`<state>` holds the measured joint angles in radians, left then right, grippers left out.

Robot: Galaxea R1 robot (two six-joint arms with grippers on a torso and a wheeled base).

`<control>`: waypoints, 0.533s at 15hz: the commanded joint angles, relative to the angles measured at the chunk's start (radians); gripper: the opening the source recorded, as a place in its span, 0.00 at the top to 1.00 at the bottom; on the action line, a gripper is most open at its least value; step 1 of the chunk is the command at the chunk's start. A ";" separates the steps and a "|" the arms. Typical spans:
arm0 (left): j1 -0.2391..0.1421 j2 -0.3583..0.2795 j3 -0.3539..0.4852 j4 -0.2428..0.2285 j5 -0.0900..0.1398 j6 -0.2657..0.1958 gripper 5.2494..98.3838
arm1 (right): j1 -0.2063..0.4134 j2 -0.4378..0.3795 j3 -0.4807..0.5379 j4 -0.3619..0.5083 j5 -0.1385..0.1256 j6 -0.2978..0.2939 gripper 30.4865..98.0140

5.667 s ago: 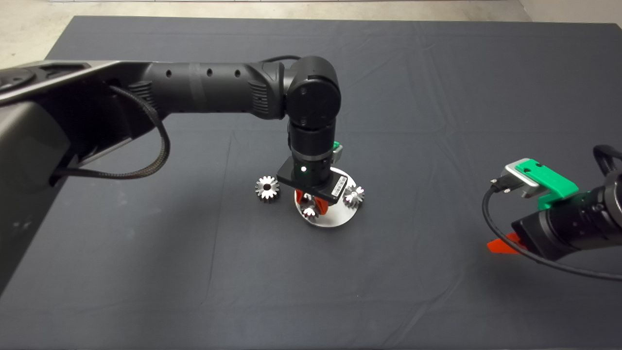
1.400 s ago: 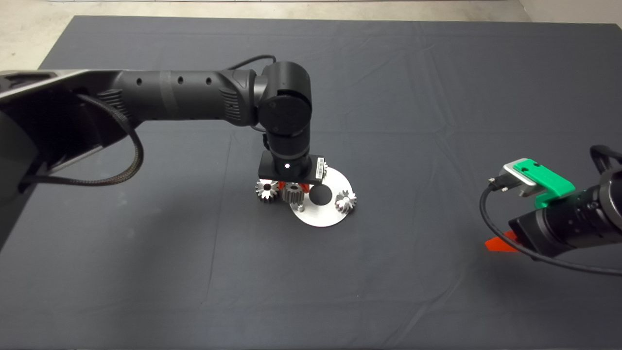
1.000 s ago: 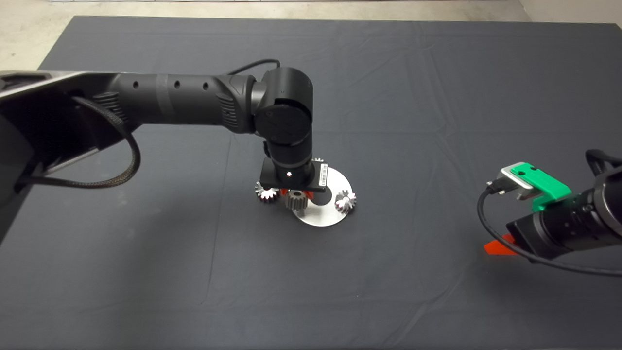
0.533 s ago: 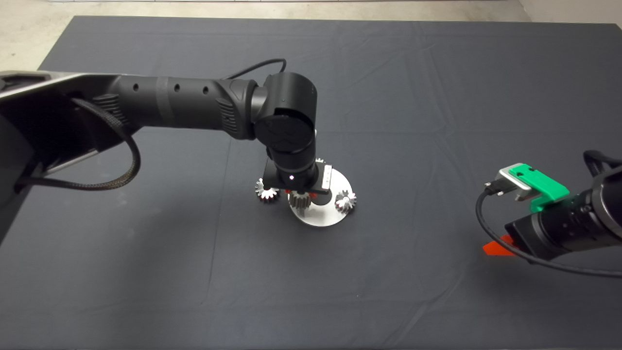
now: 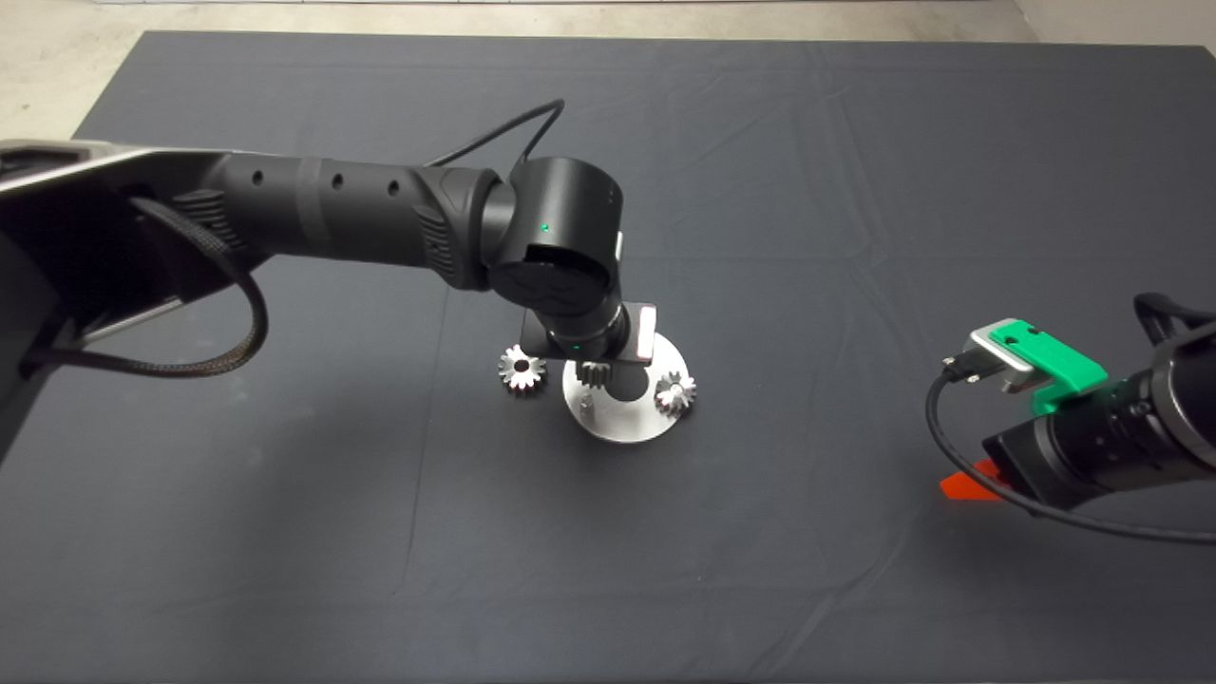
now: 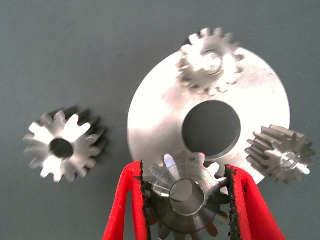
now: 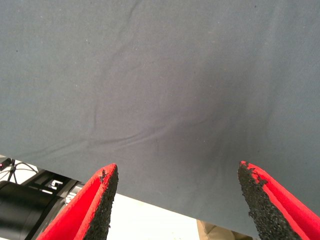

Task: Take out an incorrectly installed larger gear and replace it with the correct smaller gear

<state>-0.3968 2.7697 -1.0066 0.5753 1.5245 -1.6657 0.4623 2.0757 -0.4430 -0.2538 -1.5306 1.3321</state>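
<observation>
My left gripper is shut on the smaller gear, a shiny toothed gear held by its sides. In the head view this gear hangs under the left wrist, above the round silver plate beside its dark centre hole. A short bare peg stands on the plate's near-left part. The larger gear lies flat on the mat left of the plate; its dark centre hole shows in the left wrist view. My right gripper is open at the mat's right side.
Two more small gears sit on pegs on the plate, one at its right edge and one on its far side, hidden by the arm in the head view. Bare dark mat lies all around the plate.
The left gripper lifted the gear off the near-left peg, swung it towards the loose gear, then carried it back over the plate. The right arm drifted slightly left.
</observation>
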 commanded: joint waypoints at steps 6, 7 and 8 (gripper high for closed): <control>-0.019 -0.150 0.329 0.118 0.079 -0.212 0.80 | 0.013 0.050 -0.067 -0.005 -0.071 -0.010 0.51; -0.017 -0.151 0.329 0.144 0.079 -0.212 0.80 | 0.013 0.061 -0.078 -0.005 -0.072 -0.014 0.51; -0.015 -0.152 0.329 0.186 0.080 -0.212 0.80 | 0.013 0.077 -0.085 -0.005 -0.073 -0.027 0.51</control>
<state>-0.3964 2.6357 -0.6960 0.6392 1.5264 -1.8477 0.4623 2.1147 -0.4973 -0.2538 -1.5313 1.3277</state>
